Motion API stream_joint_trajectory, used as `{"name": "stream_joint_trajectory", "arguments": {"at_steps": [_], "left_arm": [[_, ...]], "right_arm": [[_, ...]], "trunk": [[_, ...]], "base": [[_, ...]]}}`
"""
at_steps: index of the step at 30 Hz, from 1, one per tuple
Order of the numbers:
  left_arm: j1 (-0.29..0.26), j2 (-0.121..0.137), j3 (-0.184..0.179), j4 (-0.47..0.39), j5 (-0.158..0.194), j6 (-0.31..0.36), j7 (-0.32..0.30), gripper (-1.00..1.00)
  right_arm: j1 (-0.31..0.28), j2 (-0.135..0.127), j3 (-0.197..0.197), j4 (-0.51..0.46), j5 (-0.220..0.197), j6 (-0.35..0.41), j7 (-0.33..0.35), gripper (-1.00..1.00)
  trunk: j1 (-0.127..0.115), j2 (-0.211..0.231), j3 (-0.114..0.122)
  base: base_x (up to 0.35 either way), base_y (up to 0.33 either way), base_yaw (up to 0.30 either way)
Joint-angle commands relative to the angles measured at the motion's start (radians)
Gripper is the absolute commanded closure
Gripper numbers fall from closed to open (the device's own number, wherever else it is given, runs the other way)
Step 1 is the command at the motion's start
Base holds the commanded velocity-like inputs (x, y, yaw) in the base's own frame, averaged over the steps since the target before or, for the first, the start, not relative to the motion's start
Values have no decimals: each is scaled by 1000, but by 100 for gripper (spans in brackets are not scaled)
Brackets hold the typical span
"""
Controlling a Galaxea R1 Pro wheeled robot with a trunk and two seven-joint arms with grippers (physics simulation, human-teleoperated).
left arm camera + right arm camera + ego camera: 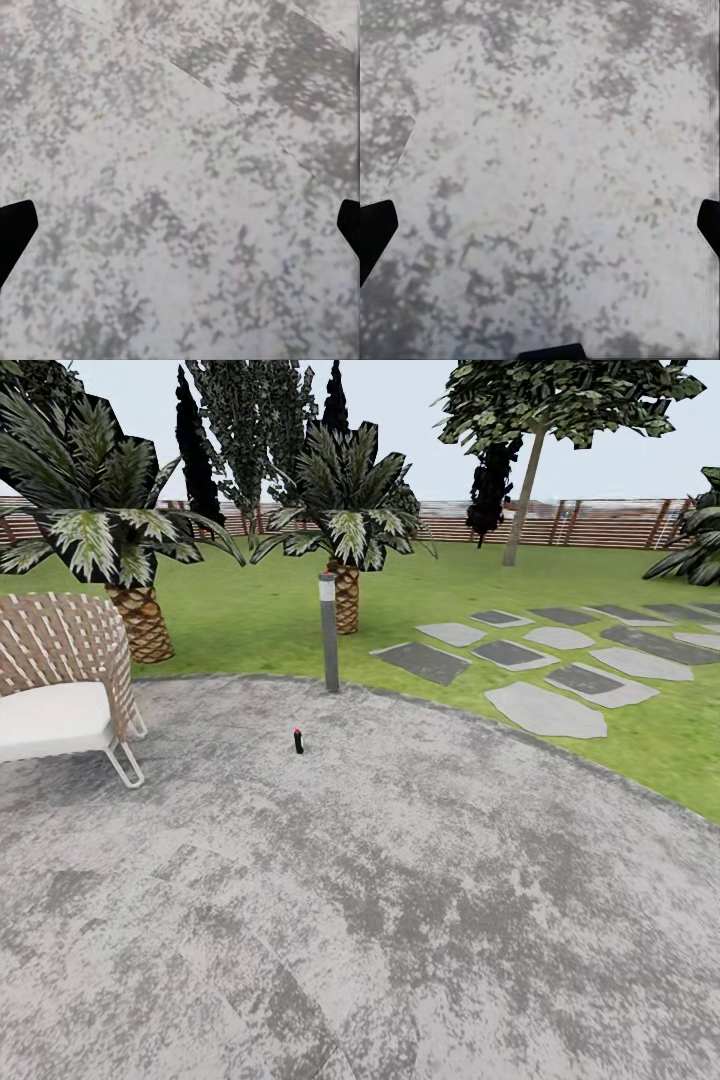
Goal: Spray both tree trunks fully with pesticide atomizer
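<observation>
A small black atomizer point(298, 741) with a red top stands upright on the grey mottled paving point(400, 880), a little in front of a grey lamp post. In the left wrist view, my left gripper point(180, 232) is open, its dark fingertips point(13, 229) at the picture's edges over bare paving. My right gripper point(540, 232) is open too, with its fingertips point(373, 229) wide apart above the same stone. Nothing lies between either pair of fingers. The thick-trunked trees are in view.
A woven chair point(60, 680) with a white cushion stands at the left. The lamp post point(329, 632) rises at the paving's far edge. Two short palms point(345, 530) grow on the lawn point(250, 610); stepping stones point(545, 710) lead right. A slatted fence point(600, 525) and a thin-trunked tree point(525, 490) lie beyond.
</observation>
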State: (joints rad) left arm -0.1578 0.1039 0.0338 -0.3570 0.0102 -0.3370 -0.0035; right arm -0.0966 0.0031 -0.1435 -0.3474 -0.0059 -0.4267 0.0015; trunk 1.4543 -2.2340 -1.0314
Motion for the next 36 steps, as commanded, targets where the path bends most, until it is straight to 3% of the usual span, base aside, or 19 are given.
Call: {"name": "stream_joint_trajectory", "arguments": {"at_steps": [1,4,10,11,36], "left_arm": [[-1,-1,-1,-6,0,0,1,-100],[0,-2,0,-23,0,2,5,-100],[2,4,5,-56,1,5,9,-100],[3,5,5,-71,1,5,9,-100],[6,6,9,-63,2,4,11,-100]], "right_arm": [[0,-6,-1,6,0,-6,-2,-100],[0,-22,-2,11,0,-23,-4,-100],[-1,-27,-1,-23,1,-56,-3,-100],[-1,-28,-1,-185,2,-76,-3,-100],[-1,-33,4,-176,7,-76,0,-100]], "trunk": [[0,0,0],[0,0,0],[0,0,0],[0,0,0],[0,0,0]], "base": [[0,0,0],[21,0,0],[248,0,0],[319,0,0],[333,14,0]]}}
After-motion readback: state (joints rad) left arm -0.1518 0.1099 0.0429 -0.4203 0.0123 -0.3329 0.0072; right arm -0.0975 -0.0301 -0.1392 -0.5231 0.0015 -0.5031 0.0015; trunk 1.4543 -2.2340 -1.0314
